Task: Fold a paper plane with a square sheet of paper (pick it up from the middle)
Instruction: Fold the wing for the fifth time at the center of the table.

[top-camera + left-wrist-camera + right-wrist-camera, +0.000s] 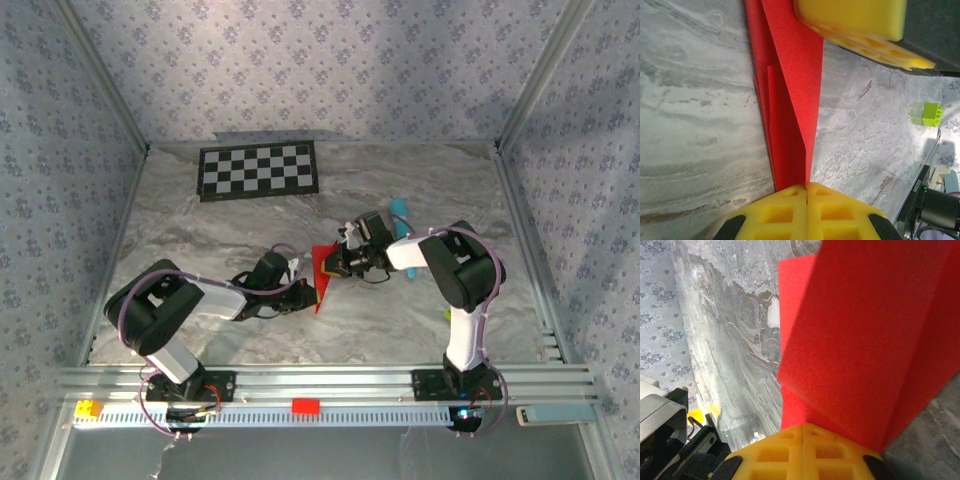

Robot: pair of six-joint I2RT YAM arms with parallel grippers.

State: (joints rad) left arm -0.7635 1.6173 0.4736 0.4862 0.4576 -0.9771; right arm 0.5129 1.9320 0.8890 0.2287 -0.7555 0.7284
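The square sheet of paper (321,272) is bright red and folded into a slim, pointed shape like a paper plane, held up between both arms at mid-table. My left gripper (305,291) is shut on its near lower end. In the left wrist view the yellow fingertips (790,212) meet with the red paper (790,100) pinched in the seam of the left gripper (806,185). My right gripper (334,263) is shut on the far side. In the right wrist view the red folds (865,340) rise from the closed right gripper (802,426).
A black-and-white checkerboard (259,171) lies at the back left. A teal stick (400,211) rests behind the right gripper. A green brick (926,113) sits near the right arm's base. A small red block (305,405) and a yellow brick (88,408) sit on the front rail.
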